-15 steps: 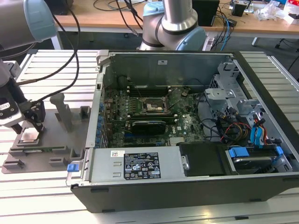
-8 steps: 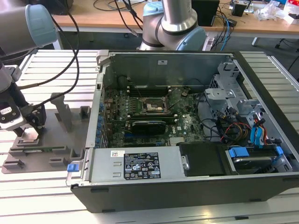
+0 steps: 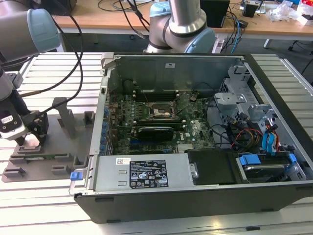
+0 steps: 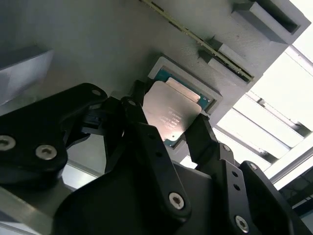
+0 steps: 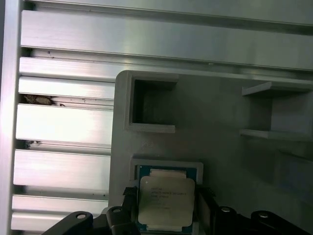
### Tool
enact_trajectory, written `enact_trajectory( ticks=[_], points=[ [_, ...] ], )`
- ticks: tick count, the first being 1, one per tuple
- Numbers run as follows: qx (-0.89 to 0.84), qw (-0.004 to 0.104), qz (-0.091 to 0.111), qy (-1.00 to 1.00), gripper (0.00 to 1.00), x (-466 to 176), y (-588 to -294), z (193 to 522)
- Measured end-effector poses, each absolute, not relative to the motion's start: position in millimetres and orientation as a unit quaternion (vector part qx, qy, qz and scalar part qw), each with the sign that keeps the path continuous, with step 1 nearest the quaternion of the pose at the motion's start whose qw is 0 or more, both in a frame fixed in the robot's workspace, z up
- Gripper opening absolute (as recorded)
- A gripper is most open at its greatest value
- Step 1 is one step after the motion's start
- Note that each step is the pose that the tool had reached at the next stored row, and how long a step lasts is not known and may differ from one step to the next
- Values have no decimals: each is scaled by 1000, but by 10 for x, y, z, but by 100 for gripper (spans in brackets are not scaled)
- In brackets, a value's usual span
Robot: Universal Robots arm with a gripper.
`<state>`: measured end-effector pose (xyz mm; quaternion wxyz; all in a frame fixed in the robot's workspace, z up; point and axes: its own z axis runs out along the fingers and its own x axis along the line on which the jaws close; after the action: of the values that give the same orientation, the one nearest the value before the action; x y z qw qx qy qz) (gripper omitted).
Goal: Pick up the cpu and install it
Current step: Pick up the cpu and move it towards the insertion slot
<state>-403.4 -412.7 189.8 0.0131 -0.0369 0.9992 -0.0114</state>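
Note:
The cpu (image 4: 171, 115), a small square chip with a silvery top and a green rim, lies in a square recess of the grey plastic tray (image 4: 98, 44). My gripper (image 4: 168, 117) is lowered over it, and its black fingers (image 4: 200, 134) press against two opposite edges of the chip. The first wrist view shows the cpu (image 5: 166, 200) between the same fingers, with my gripper (image 5: 166, 203) low over the tray (image 5: 220, 142). In the exterior view, my gripper (image 3: 30, 139) sits at the tray (image 3: 58, 147) on the exterior view's left, far from the motherboard socket (image 3: 161, 111).
An open computer case (image 3: 195, 196) fills the middle and right of the exterior view, with cables (image 3: 244, 134) and drive bays beside the green motherboard (image 3: 146, 137). The tray has raised posts (image 3: 66, 117) and slots. Everything rests on a ribbed aluminium table (image 3: 63, 68).

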Motion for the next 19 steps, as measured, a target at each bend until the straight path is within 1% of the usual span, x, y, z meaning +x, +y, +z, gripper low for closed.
enact_trajectory(
  ticks=[7,8,9,19],
  points=[
    [-37,13,-11,999,60,-4036,-4128,1882],
    [-37,13,-11,999,59,-4036,-4129,1883],
    [-37,13,-11,999,55,-4036,-4128,1882],
    [-37,13,-10,999,55,-4036,-4128,1882]
  ],
)
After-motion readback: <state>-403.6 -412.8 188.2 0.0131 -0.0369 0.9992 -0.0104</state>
